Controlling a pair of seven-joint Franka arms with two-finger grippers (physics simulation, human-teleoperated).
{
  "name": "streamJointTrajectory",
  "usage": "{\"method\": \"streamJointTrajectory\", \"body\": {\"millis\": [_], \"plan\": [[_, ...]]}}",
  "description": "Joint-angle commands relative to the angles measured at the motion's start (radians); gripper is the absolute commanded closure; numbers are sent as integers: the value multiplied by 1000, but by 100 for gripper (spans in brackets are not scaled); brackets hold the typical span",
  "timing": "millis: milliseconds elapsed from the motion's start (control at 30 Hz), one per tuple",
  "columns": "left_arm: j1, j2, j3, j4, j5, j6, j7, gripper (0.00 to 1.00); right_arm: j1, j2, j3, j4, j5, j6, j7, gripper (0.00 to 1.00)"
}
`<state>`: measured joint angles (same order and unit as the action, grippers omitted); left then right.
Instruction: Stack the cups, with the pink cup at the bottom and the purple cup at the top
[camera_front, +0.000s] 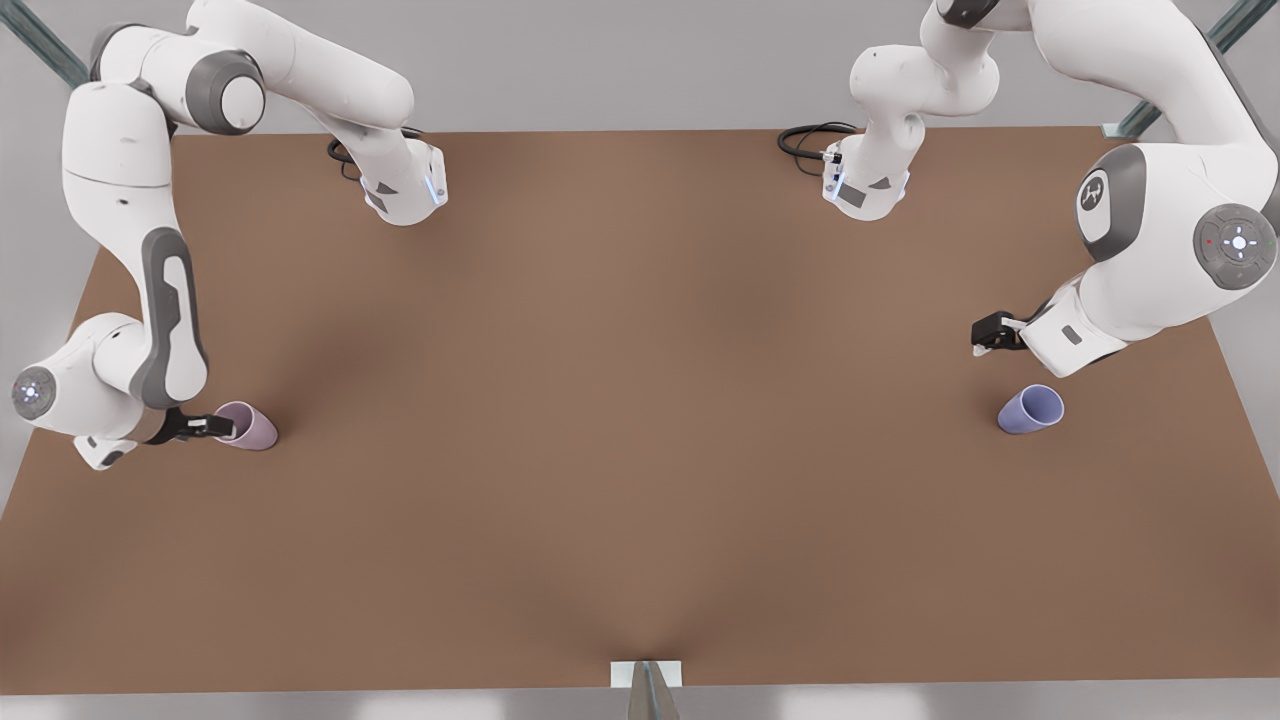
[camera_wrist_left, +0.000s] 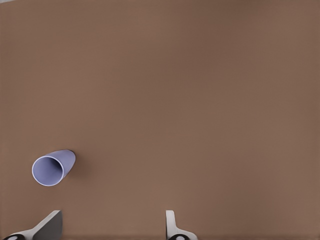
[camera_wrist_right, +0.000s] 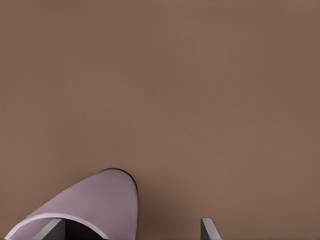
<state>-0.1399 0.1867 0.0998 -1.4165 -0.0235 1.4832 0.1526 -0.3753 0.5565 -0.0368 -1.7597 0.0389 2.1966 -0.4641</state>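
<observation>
The pink cup (camera_front: 255, 428) sits near the table's edge at the front view's left. My right gripper (camera_front: 222, 427) is at its rim and open. In the right wrist view one fingertip (camera_wrist_right: 50, 229) is inside the mouth of the pink cup (camera_wrist_right: 100, 200) and the other stands outside, so the right gripper (camera_wrist_right: 130, 231) straddles the cup's wall. The purple cup (camera_front: 1030, 409) sits alone at the front view's right. My left gripper (camera_front: 985, 335) hovers a short way behind it, open and holding nothing. The left wrist view shows the purple cup (camera_wrist_left: 52, 167) off to one side of the left gripper (camera_wrist_left: 110, 227).
The brown table (camera_front: 640, 420) stretches wide between the two cups. Black cables (camera_front: 810, 140) lie at the back by the arm bases. A small metal bracket (camera_front: 646, 675) sits at the middle of the front edge.
</observation>
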Motion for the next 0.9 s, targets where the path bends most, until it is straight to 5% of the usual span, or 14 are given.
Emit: {"method": "streamJointTrajectory", "body": {"millis": [0,33,67,167,533,700,867], "plan": [[0,-1,0,1,1,-1,2,0,-1,6,0,0,1,31,-80,24],[0,-1,0,1,1,-7,2,0,-1,13,0,6,-1,31,-87,53],[0,-1,0,1,1,-7,2,0,-1,14,0,9,1,31,-87,68],[0,-1,0,1,1,-7,2,0,-1,16,0,8,1,31,-87,79],[0,0,0,1,1,-7,1,0,-2,-27,43,9,3,-17,-107,79],[2,0,1,-1,8,-11,2,0,-1,-101,213,26,3,-47,53,79],[2,0,3,-1,10,-9,5,0,24,-116,426,54,-7,-66,545,79]]}}
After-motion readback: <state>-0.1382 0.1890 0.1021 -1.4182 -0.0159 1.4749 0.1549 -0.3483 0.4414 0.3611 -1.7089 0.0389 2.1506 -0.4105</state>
